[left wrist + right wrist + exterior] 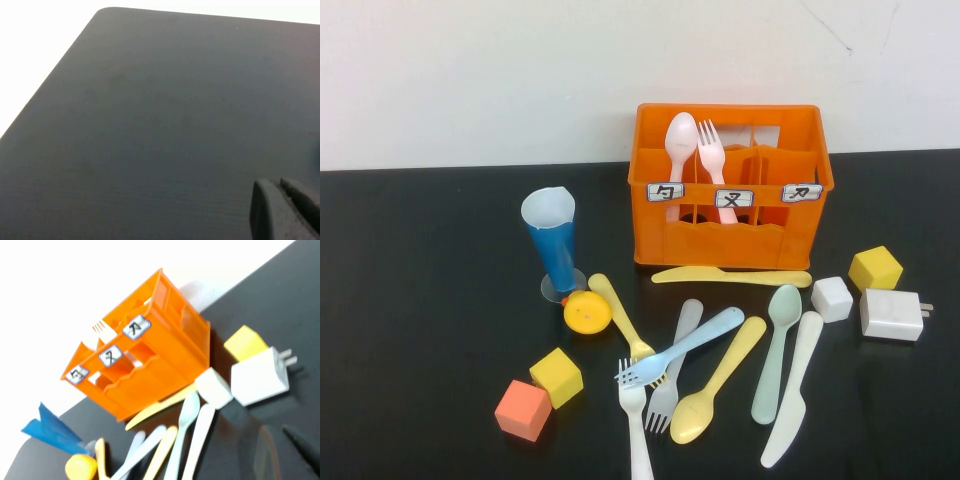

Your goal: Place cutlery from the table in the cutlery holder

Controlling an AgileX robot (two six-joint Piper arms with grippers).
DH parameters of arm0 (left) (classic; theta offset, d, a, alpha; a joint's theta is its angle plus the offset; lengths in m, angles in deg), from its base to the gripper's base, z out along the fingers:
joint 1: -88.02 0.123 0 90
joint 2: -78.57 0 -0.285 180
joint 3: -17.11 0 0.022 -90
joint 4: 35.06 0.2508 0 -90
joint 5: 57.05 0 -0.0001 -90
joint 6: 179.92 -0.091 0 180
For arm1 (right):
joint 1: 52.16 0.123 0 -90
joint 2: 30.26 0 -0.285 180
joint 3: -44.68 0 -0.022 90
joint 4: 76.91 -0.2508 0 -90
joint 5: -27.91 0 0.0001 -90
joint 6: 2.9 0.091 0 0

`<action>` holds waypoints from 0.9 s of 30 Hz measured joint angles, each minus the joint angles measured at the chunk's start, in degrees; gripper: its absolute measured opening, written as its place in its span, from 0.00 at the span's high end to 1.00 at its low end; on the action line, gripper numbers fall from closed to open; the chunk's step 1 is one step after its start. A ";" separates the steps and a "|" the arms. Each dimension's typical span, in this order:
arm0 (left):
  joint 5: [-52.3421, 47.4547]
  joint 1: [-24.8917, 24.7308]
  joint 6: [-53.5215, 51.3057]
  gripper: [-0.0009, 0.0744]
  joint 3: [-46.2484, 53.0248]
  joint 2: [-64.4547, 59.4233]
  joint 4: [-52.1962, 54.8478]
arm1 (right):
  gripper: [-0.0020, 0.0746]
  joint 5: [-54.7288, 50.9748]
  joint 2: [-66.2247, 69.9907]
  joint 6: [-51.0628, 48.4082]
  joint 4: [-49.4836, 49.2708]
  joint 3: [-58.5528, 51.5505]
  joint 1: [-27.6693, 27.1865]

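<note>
The orange cutlery holder (730,240) stands at the back of the black table (420,300) with a pink spoon (680,140) and a pink fork (710,150) upright inside. In front of it lie a yellow knife (730,276), pale green spoon (778,345), white knife (792,395), yellow spoon (720,385), light blue fork (685,345), grey fork (688,315), white fork (637,430) and another yellow piece (615,310). My left gripper (280,187) is shut and empty over a bare table corner (150,125). My right gripper (300,440) hovers well short of the white knife (200,432), facing the holder (150,365). Neither gripper shows in the high view.
A blue cup (552,245) and a yellow round toy (587,313) stand left of the holder. A yellow cube (557,377) and an orange cube (523,410) lie front left. A white cube (832,298), yellow cube (875,268) and white plug (892,314) lie at the right.
</note>
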 joint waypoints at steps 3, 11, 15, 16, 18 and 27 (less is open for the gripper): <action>0.00 0.00 0.00 0.99 0.00 0.00 0.00 | 0.98 1.09 0.00 -0.51 0.00 0.00 0.00; 0.00 0.00 0.00 0.99 0.00 0.00 0.00 | 0.98 -8.68 0.57 -19.63 0.14 6.88 0.00; 0.00 0.00 0.14 0.99 0.00 0.00 0.00 | 0.98 -19.36 8.16 -26.82 5.03 18.56 0.00; 0.00 0.00 0.14 0.99 0.00 0.00 0.00 | 0.98 -23.06 11.18 -27.65 7.32 21.24 0.00; 0.00 0.00 0.14 0.99 0.00 0.00 0.00 | 0.98 -30.67 17.61 -29.52 12.07 27.65 0.00; 0.00 0.00 0.14 0.99 0.00 0.00 0.00 | 0.98 -43.14 41.16 -40.60 20.43 45.34 1.96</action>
